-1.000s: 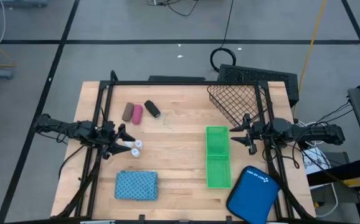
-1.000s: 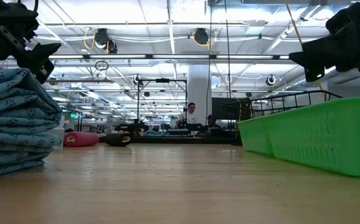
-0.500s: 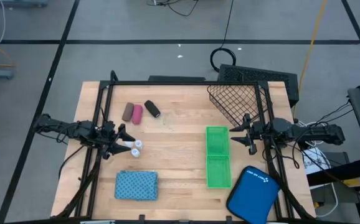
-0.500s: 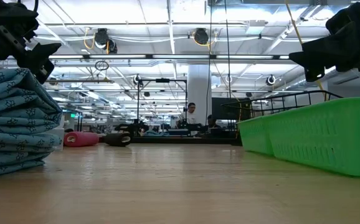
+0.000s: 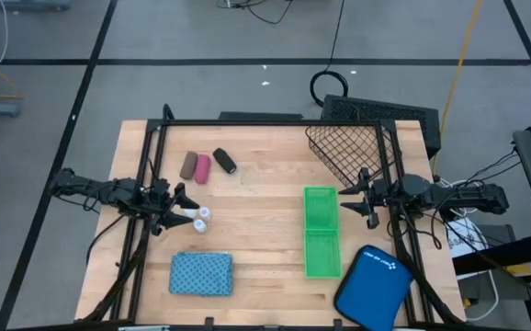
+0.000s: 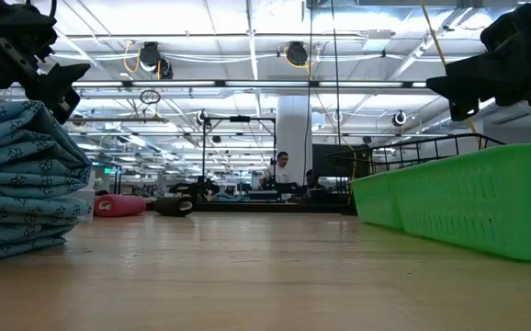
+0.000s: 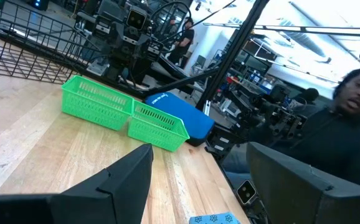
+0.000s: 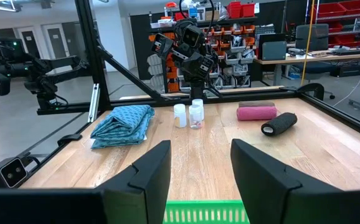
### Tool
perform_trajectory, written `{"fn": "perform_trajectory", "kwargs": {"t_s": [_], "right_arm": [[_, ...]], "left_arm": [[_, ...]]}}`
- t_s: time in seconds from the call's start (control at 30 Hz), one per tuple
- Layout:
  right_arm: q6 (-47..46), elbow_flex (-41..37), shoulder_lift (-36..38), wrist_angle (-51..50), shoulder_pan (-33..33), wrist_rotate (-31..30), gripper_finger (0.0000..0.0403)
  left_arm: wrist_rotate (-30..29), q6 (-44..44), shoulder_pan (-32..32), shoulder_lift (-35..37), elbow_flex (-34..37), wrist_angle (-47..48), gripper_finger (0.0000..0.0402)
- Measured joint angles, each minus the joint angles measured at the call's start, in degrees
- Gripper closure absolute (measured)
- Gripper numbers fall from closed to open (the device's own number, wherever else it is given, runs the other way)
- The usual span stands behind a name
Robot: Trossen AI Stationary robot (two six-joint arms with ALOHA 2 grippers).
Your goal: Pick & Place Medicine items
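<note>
On the wooden table (image 5: 256, 207), the brown roll (image 5: 188, 165), pink roll (image 5: 202, 168) and black roll (image 5: 225, 161) lie together near the far left corner. The left gripper (image 5: 179, 211), fingers parted, hangs by the left edge beside the white bottles (image 5: 198, 218). The teal cloth (image 5: 201, 273) lies at the near edge. The right gripper (image 5: 355, 200), fingers apart, waits by the right edge beside the green tray (image 5: 321, 232).

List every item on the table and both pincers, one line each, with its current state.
Left pincer: open, empty, by the white bottles.
Right pincer: open, empty, beside the green tray.
White bottles: upright, clustered.
Brown roll: lying flat.
Pink roll: lying against the brown one.
Black roll: lying apart.
Teal cloth: folded.
Green tray: empty.
</note>
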State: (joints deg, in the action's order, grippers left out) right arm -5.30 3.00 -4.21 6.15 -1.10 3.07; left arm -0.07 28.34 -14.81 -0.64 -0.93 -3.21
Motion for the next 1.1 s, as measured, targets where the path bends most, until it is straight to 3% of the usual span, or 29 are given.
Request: {"fn": "perform_trajectory", "kwargs": {"t_s": [0.77, 0.83, 1.1], "right_arm": [[0.0, 0.0, 0.0, 0.0, 0.0, 0.0, 0.0248], [0.0, 0.0, 0.0, 0.0, 0.0, 0.0, 0.0248], [0.0, 0.0, 0.0, 0.0, 0.0, 0.0, 0.0248]], "left_arm": [[-0.4, 2.5, 0.0, 0.0, 0.0, -0.6, 0.0133], [-3.2, 2.8, 0.4, 0.0, 0.0, -2.3, 0.0133], [-14.5, -11.1, 0.7, 0.0, 0.0, -4.3, 0.0133]]}}
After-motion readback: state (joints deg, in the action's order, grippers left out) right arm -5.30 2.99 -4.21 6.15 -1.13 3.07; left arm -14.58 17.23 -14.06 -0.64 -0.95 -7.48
